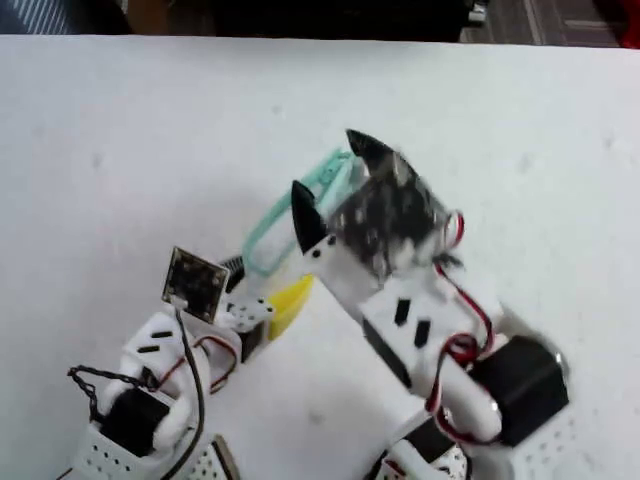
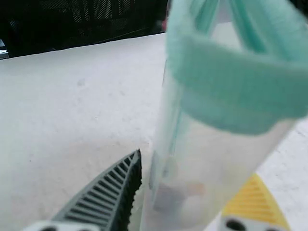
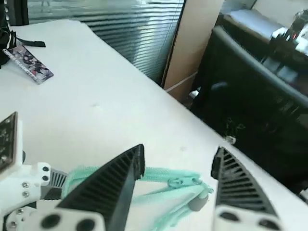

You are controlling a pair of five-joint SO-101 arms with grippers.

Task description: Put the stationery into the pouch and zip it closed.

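The left gripper (image 1: 265, 295) clamps the pouch (image 1: 290, 205) at its 7 o'clock end. The right gripper (image 1: 335, 178) hangs spread above its 1 o'clock end.

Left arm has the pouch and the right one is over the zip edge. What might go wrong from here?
1. The left gripper pinches the clear pouch at one end; a tug along the zip may drag it out of those fingers.
2. The right gripper hangs open astride the teal zip edge. The pull tab is hard to make out, so closing may catch fabric instead.
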